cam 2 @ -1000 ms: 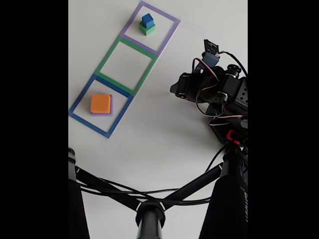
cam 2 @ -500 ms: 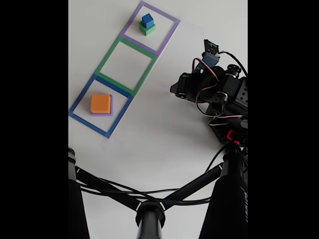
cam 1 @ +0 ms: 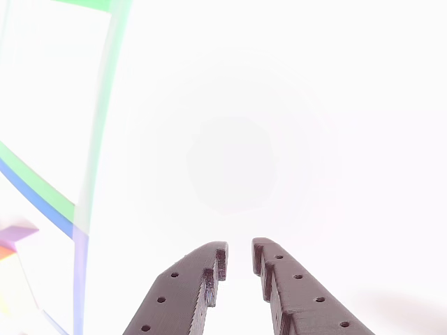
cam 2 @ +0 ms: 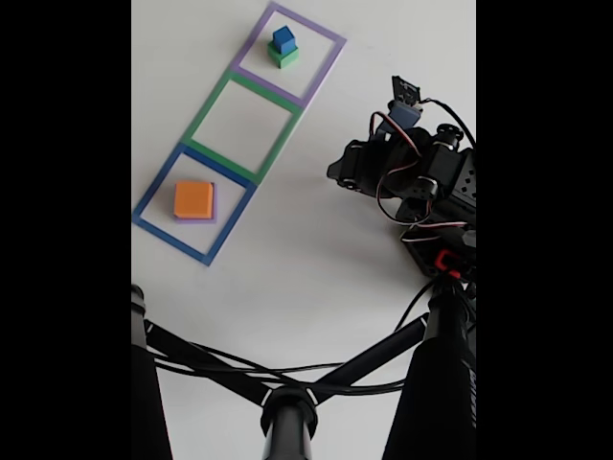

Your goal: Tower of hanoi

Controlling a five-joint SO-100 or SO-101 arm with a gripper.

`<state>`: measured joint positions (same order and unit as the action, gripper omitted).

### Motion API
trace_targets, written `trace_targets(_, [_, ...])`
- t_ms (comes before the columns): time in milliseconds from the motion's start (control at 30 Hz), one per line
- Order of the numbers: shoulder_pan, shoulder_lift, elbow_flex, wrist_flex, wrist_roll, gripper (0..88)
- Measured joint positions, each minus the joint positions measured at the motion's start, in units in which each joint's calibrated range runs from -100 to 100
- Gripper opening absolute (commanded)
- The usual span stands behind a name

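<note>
In the fixed view a small blue cube [cam 2: 283, 38] sits on a green cube [cam 2: 283, 57] inside the purple square outline [cam 2: 319, 77] at the top. An orange cube [cam 2: 193, 198] lies on a wider purple cube [cam 2: 212, 207] inside the blue square outline [cam 2: 153, 192]. The arm [cam 2: 412, 172] is folded at the right, well away from both stacks. In the other view my gripper [cam 1: 239, 257] points at bare white table, its dark fingers [cam 1: 188, 293] almost touching with nothing between them. A corner of the purple cube [cam 1: 17, 234] shows at the left edge.
An empty green square outline [cam 2: 206, 115] lies between the two occupied squares; its strip [cam 1: 105, 105] runs down the left of the other view. A black tripod [cam 2: 287, 412] with cables crosses the bottom of the fixed view. White table lies between arm and squares.
</note>
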<state>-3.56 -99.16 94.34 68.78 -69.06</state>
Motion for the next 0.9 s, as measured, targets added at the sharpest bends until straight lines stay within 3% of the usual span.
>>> trace_targets(900, [-0.1, 0.0, 0.0, 0.0, -0.4, 0.1])
